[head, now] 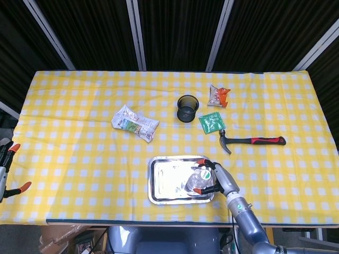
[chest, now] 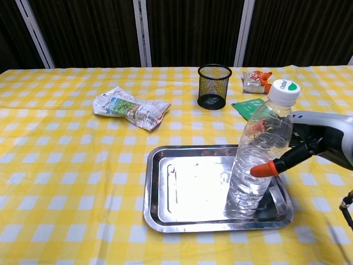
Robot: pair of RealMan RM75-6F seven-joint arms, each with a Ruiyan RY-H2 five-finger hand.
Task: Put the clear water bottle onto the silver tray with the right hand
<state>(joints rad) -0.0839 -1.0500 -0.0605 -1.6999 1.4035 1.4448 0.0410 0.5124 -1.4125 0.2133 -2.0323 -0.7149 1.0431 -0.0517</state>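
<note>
The clear water bottle [chest: 259, 157] stands with its base on the silver tray [chest: 182, 190], near the tray's right end, but it leans to the right, its white cap with the green top tipped toward the right hand [chest: 309, 146]. That hand has opened around the bottle at mid-height: an orange-tipped finger [chest: 265, 168] lies across the front of the plastic. Whether the hidden far-side fingers still touch it cannot be told from here.

The main risk is the lean. If the hand draws away while the bottle is tilted, the bottle will likely topple rightward over the tray's low rim and roll onto the surface; a light, partly filled bottle on slick metal can also skid at its base. Pulling the fingers away sideways could drag it over too.

The left hand [head: 8, 169] rests at the far left edge of the head view, fingers apart and holding nothing.

The surface carries a yellow-and-white checked cloth [head: 69, 106]. Behind the tray sit a black mesh pen cup [chest: 214, 86], a crumpled snack bag [chest: 131, 108], a green packet [head: 212, 123], an orange-and-white wrapper [head: 218, 96] and a red-handled claw hammer [head: 251, 141]. Dark panels with pale metal struts back the room.
</note>
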